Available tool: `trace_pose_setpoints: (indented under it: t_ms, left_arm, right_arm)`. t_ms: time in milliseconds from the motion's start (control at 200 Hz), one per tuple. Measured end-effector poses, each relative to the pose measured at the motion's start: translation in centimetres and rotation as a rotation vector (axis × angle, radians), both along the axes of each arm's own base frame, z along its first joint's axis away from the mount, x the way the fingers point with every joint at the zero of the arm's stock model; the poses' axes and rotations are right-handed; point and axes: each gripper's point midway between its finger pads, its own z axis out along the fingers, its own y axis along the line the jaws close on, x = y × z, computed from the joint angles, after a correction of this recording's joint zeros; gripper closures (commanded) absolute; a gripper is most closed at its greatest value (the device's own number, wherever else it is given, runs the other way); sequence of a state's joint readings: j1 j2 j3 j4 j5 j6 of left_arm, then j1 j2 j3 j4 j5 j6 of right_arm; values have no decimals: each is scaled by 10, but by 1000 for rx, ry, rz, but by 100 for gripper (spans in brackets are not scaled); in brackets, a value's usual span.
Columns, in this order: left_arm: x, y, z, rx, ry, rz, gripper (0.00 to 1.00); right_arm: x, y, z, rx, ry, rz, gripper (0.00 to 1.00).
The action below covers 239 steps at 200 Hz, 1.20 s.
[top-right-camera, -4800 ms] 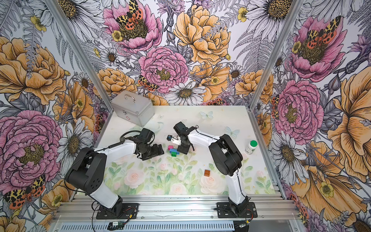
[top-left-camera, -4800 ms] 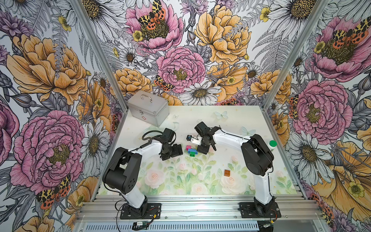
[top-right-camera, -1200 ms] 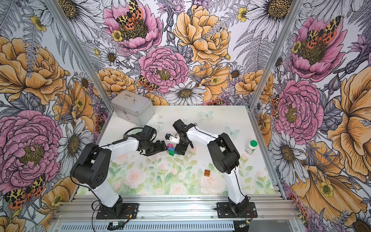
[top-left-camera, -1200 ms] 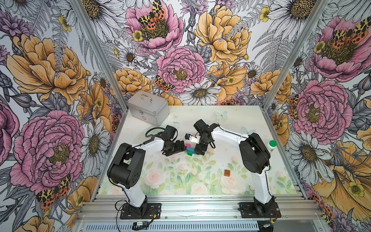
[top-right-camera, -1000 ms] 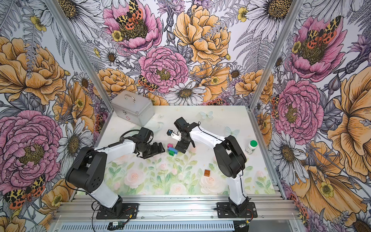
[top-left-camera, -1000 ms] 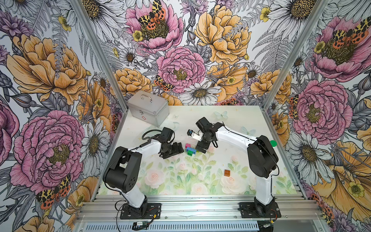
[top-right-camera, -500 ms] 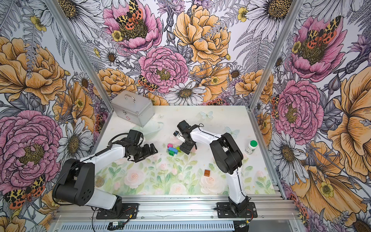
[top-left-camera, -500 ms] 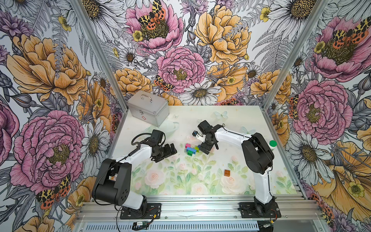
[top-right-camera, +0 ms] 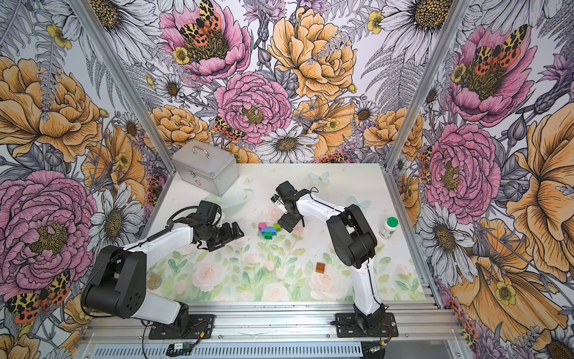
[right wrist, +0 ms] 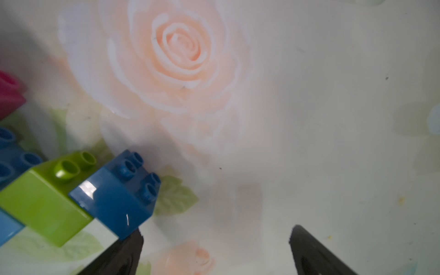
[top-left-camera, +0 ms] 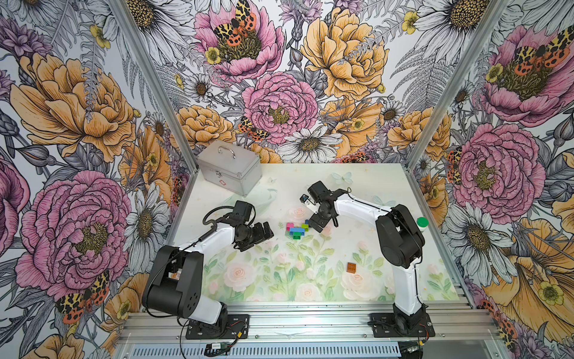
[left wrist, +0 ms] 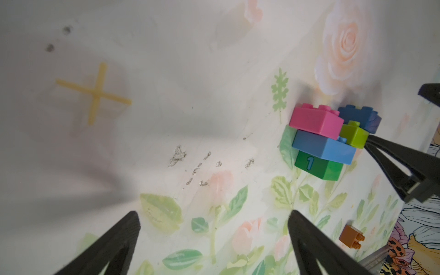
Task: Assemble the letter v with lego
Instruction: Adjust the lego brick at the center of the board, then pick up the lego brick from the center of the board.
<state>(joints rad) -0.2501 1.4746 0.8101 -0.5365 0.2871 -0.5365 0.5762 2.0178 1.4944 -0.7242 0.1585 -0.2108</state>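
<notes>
The left gripper (top-left-camera: 262,236) hovers low over the table (top-left-camera: 372,186) with its jaws wide apart and nothing between them; in the left wrist view only the floral surface lies between its two black fingers (left wrist: 119,238). It points to the right, toward the bricks, and stays apart from them.

The right gripper (top-left-camera: 316,226) also stands wide open and holds nothing. It points down and to the left, just beside the right end of the bricks. In the right wrist view one of its fingers (right wrist: 123,252) is at the corner of the dark-blue brick (right wrist: 114,197); whether it touches cannot be told.

Between the two grippers, in the middle of the table, lies the unfinished letter v (top-left-camera: 296,229). Its near tip is the dark-green brick (left wrist: 319,166), which carries a printed "1". On the far side of it sits the light-blue brick (left wrist: 323,148) as a bar. The pink brick (left wrist: 316,121) is joined at the left end of the bar and the lime brick (left wrist: 353,135) at the right end. The dark-blue brick is fixed beyond the lime one, to the far right.

The orange brick (top-left-camera: 351,267) lies alone, nearer and to the right, well apart from the letter.

A green-capped white bottle (top-right-camera: 389,227) stands at the right edge. A metal case (top-left-camera: 230,167) sits in the far left corner.
</notes>
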Motion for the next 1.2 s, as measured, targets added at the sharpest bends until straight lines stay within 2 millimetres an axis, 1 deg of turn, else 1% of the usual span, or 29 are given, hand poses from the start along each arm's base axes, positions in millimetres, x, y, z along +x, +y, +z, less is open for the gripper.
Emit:
trace_pose_setpoints:
  t_ms: [35,65,115,145,205,250,280,320,360,400,445,525,570,630,675,780,866,916,941,986,1011,1131,1196]
  left_arm:
    - [0,0,2,-4,-3,5,1]
    - [0,0,4,-7,-9,6,1]
    - [1,0,9,-13,-24,12,1]
    - [2,-1,13,-16,-36,13,1]
    - [3,-1,21,-23,-59,16,1]
    - [4,-1,26,-27,-76,21,1]
    - [4,-1,29,-31,-87,27,1]
    - [4,0,33,-36,-97,32,1]
    - [3,0,37,-39,-109,39,1]
    - [2,1,39,-41,-119,44,1]
    - [0,2,42,-43,-128,55,1]
    - [-2,4,48,-45,-147,69,1]
    - [-2,5,50,-46,-152,78,1]
    - [-2,5,52,-48,-157,85,1]
    - [-2,4,53,-49,-157,88,1]
    - [-4,-1,52,-48,-154,81,1]
    - [-7,-6,52,-49,-151,71,1]
    - [-7,-7,52,-49,-150,69,2]
    - [-8,-8,52,-47,-151,67,1]
    - [-8,-9,52,-45,-151,65,1]
    - [-8,-9,52,-43,-151,64,1]
    - [-8,-8,51,-40,-153,66,1]
    - [-8,-8,51,-40,-153,66,1]
  right_arm:
    - [-6,-7,7,7,-12,-56,1]
    - [-11,-15,17,22,-29,-119,1]
    - [-21,-27,38,63,-60,-227,1]
    - [-28,-35,54,108,-81,-294,1]
    - [-37,-48,79,215,-105,-411,1]
    - [-47,-59,89,285,-106,-494,1]
    - [-54,-66,90,314,-101,-548,1]
    - [-65,-76,85,326,-87,-609,1]
    - [-82,-80,73,330,-60,-667,1]
    - [-100,-80,60,322,-28,-702,2]
    - [-125,-78,44,303,15,-728,4]
    - [-161,-74,24,285,61,-767,7]
    - [-175,-72,17,285,75,-786,8]
    - [-188,-73,10,287,82,-824,10]
    - [-194,-77,5,288,83,-858,12]
    - [-205,-88,-10,280,88,-930,21]
    - [-210,-91,-17,277,96,-966,22]
    - [-209,-91,-19,284,96,-981,25]
    - [-208,-89,-19,292,94,-988,28]
    - [-205,-87,-20,305,92,-996,39]
    - [-204,-86,-20,313,88,-1003,43]
    - [-200,-81,-27,312,93,-1002,58]
    - [-201,-81,-33,292,105,-1001,64]
